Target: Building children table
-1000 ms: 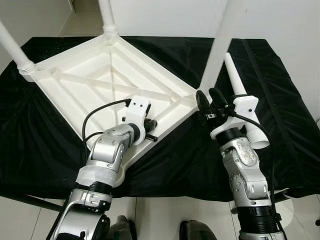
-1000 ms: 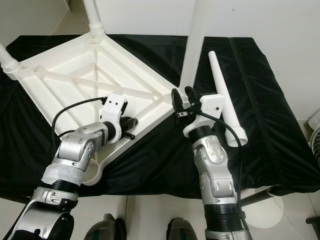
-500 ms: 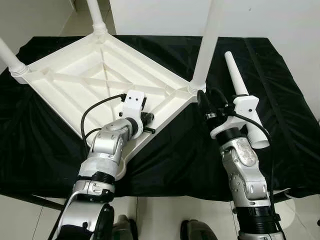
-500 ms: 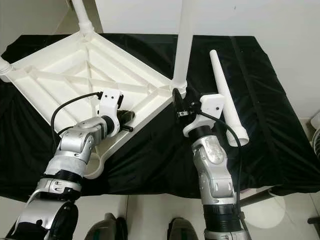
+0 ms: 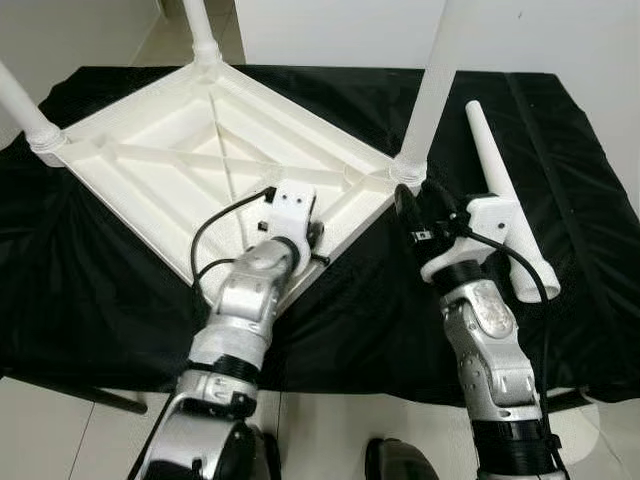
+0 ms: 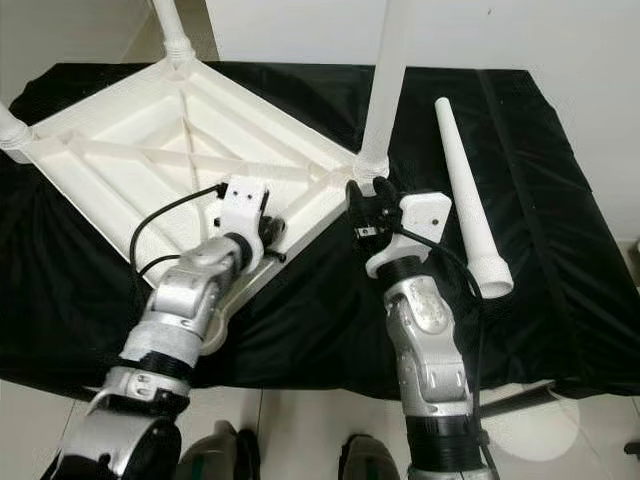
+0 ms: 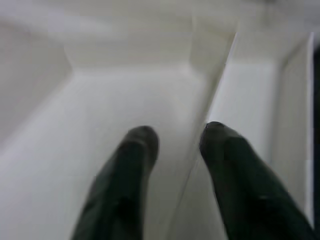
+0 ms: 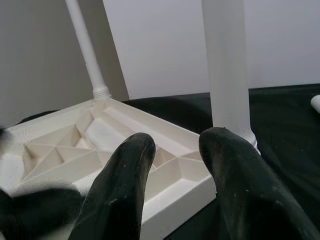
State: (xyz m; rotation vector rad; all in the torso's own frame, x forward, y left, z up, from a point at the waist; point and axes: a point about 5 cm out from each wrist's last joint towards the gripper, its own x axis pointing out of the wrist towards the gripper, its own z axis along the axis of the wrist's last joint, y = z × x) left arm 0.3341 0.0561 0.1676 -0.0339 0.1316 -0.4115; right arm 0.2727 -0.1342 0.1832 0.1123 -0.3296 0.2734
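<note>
The white children's table (image 5: 215, 165) is seen upside down on the black-draped worktop (image 5: 100, 290), with three legs already standing up from its corners and the fourth leg (image 5: 505, 215) lying loose on the cloth, well apart from the empty near corner socket. The left end effector (image 7: 175, 165) is set astride a thin rib near the near edge of the frame, its fingers narrowly parted; whether the rib is actually pinched cannot be told from the blurred wrist view. The right end effector (image 6: 368, 205) is held part open and empty just beside the base of the nearest fitted leg (image 6: 385, 85). A risk is judged here: if the frame is dragged or tipped by the left arm, the upright leg could be knocked against the right fingers, or the loose leg could be rolled off the worktop.
</note>
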